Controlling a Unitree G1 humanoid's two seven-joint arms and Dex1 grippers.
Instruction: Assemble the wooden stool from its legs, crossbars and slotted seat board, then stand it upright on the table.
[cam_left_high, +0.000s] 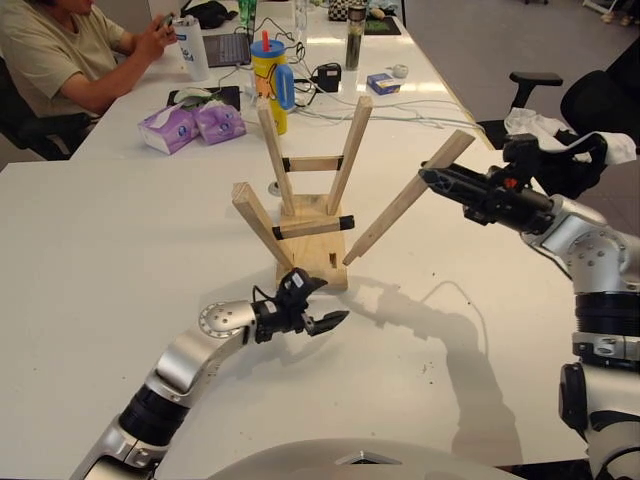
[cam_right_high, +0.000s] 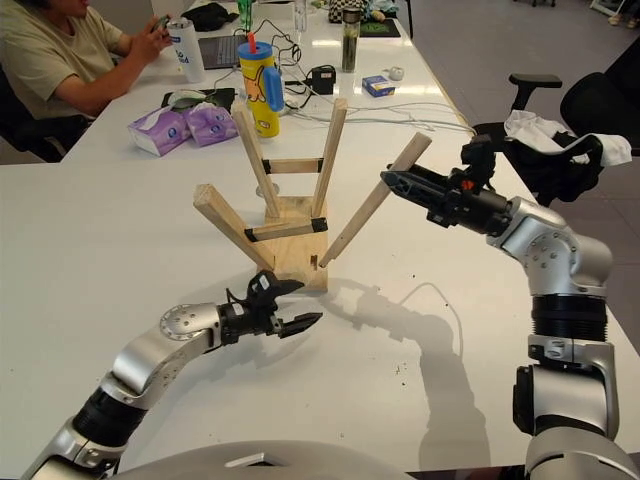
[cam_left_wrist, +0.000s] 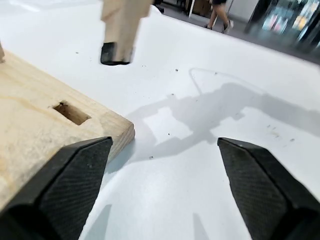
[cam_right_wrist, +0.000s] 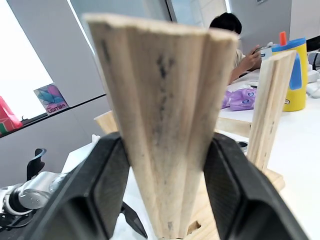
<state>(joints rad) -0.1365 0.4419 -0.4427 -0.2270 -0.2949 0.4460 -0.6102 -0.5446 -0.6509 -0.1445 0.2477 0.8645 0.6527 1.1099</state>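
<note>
right pincer clamps the pale wooden leg, foot near the empty slot at five o'clock of the upturned slotted seat board on the white table; left pincer gapes beside it, so an askew push could slide the board.

Four wooden legs, two crossbars, one slotted seat board, two tissue packs, one yellow bottle.
</note>
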